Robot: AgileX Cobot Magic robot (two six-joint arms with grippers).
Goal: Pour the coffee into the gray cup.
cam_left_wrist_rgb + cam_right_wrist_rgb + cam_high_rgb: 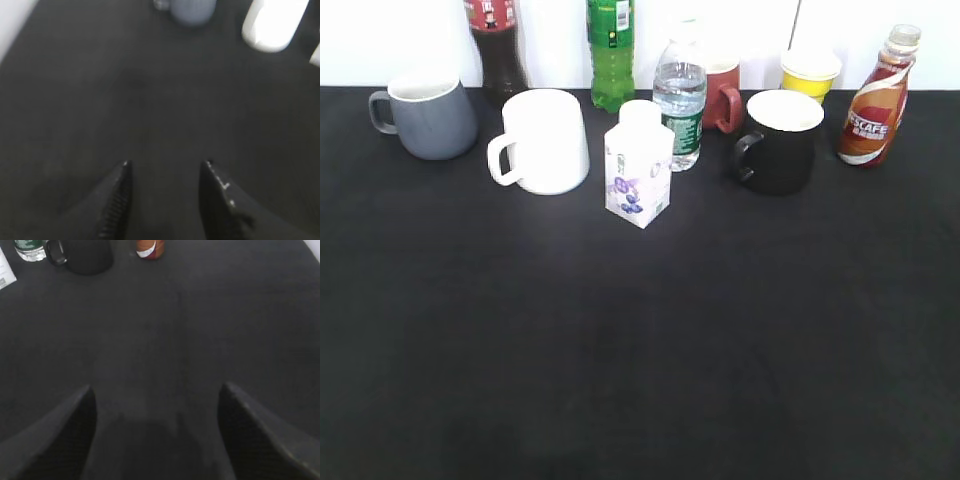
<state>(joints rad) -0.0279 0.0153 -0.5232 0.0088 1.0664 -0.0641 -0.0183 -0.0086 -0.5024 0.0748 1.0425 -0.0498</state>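
The coffee bottle (876, 100), slim, brown, with a red-and-white label, stands upright at the back right of the black table; its base shows at the top of the right wrist view (150, 249). The gray cup (428, 114) stands at the back left, handle to the left; its lower part shows blurred at the top of the left wrist view (192, 10). My left gripper (166, 164) is open and empty above bare table, well short of the cup. My right gripper (157, 389) is open wide and empty, well short of the bottle. Neither gripper shows in the exterior view.
Along the back stand a dark cola bottle (498, 45), a white mug (542, 140), a green bottle (611, 52), a white carton (639, 165), a water bottle (680, 100), a red mug (724, 95), a black mug (780, 140) and a yellow cup (810, 73).
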